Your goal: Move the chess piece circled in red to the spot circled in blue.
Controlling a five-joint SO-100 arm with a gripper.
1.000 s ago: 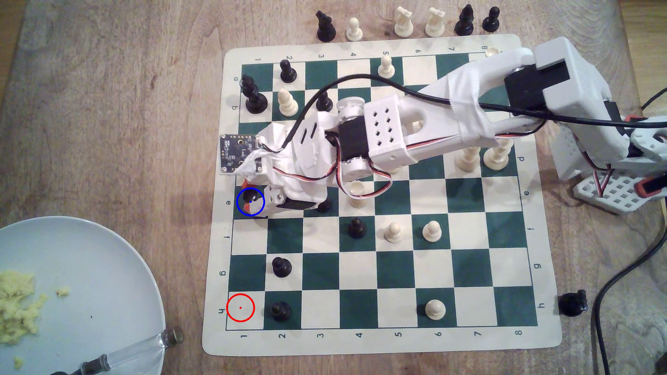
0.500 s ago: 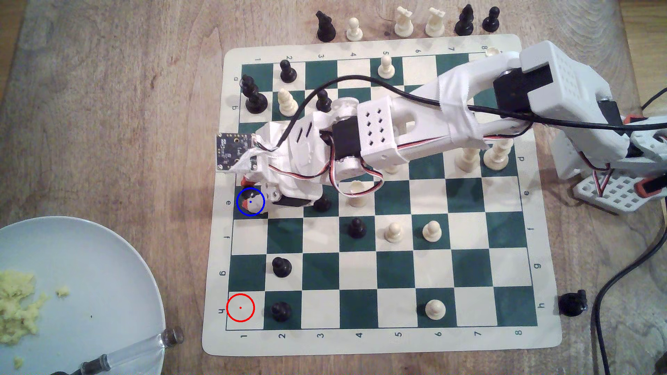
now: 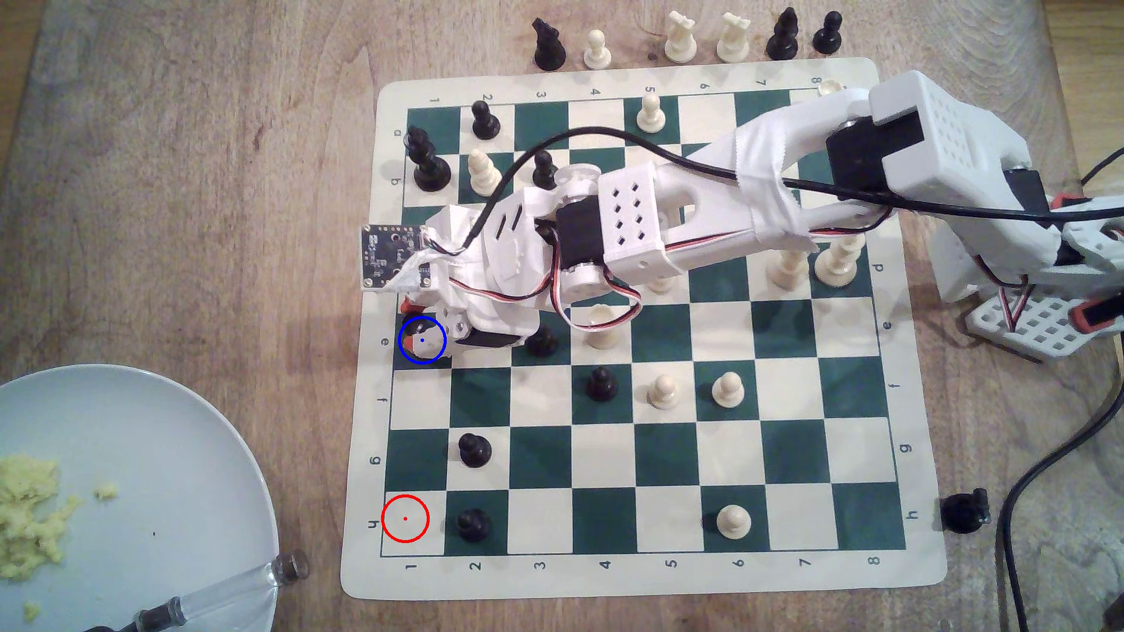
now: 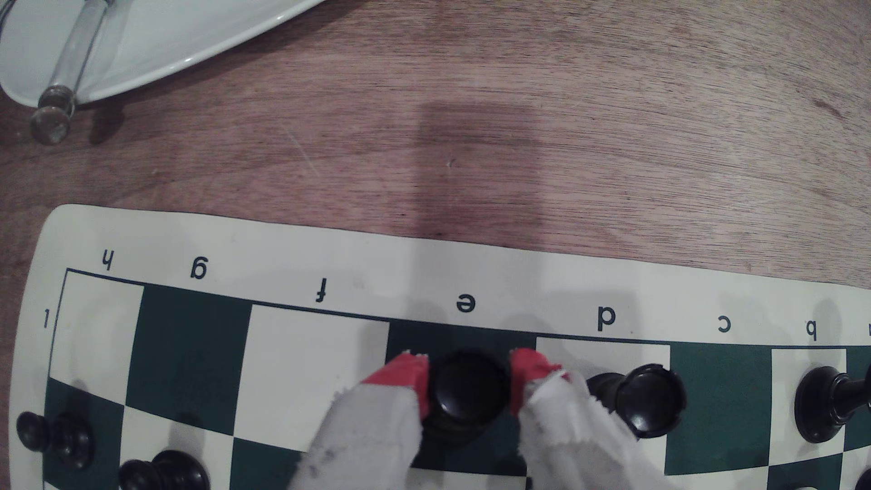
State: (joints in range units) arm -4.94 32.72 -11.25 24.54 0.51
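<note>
Black rook on blue-ringed green square, between red-tipped jaws.

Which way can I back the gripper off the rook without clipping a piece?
Toward the bare board margin and wooden table beyond row e: clear. The cream f1 square is free too. It is crowded behind: a black piece stands close beside the gripper and rook.

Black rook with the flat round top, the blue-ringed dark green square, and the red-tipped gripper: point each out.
black rook (image 4: 466, 388), wrist view, flat top.
blue-ringed dark green square (image 4: 471, 337), wrist view, bare strip beyond the rook.
red-tipped gripper (image 4: 468, 365), wrist view, midway between fingertips.
</note>
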